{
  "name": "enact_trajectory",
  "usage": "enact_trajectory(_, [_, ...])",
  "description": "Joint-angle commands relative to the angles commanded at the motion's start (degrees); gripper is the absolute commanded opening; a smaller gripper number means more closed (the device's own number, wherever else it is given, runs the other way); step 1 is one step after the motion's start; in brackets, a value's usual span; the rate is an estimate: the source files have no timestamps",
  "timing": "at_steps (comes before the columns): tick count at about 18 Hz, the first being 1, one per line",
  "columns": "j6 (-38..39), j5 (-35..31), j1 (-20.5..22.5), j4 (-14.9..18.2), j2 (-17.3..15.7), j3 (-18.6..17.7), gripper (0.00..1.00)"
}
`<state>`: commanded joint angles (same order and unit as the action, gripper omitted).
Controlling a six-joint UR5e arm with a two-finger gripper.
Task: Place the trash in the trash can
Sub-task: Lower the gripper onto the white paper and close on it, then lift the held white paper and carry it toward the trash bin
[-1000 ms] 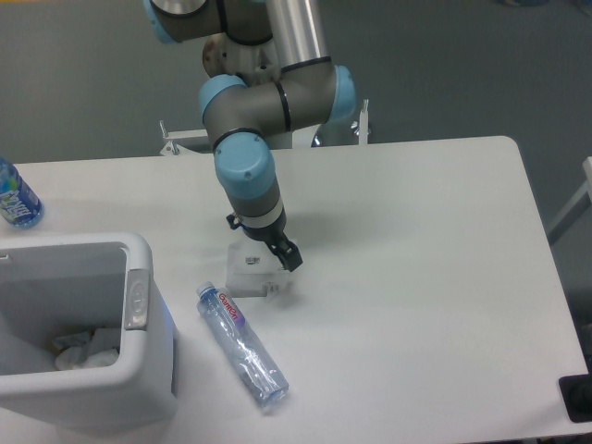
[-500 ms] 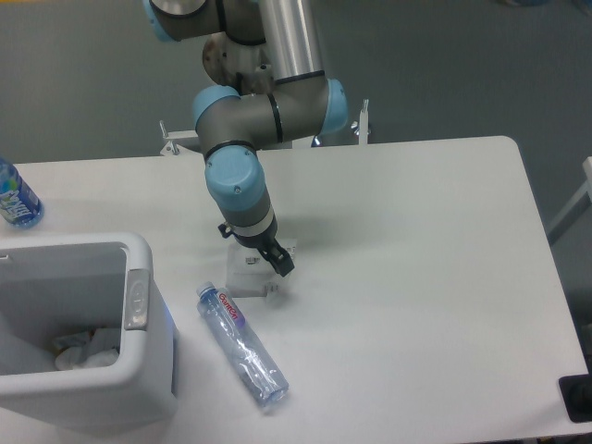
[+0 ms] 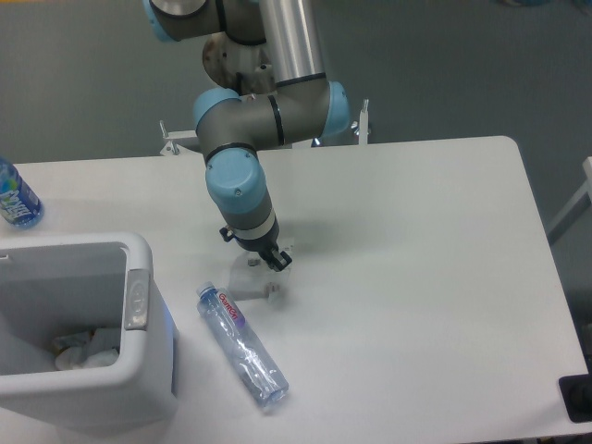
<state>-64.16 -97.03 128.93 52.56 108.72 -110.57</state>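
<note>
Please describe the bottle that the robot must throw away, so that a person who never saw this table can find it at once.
Start at the trash can, the large white bin at the table's left front corner. Just to its right, a clear bottle lies flat on the table, below the gripper. Its white label has red letters, unlike the blue-labelled bottle at the far left edge.
</note>
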Motion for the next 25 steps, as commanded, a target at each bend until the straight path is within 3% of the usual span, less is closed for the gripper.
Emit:
enact_trajectory(4, [-2.45, 0.09, 1.66, 1.75, -1.84, 1.23, 0.0])
enact_trajectory(7, [-7.2, 0.96, 4.13, 6.84, -5.71, 3.16, 0.0])
enact_trajectory(13, [-6.16, 17.9, 11.15, 11.24, -13.0, 10.45, 0.0])
enact_trajectory(16, [-1.95, 28.09, 15.46, 11.43, -15.64, 12.3, 0.0])
enact_trajectory(20, [7.52, 38.82, 18.63, 10.9, -15.73, 17.3, 0.0])
enact_trajectory(25, [20.71, 45.08, 19.16, 10.72, -15.47, 21.97, 0.0])
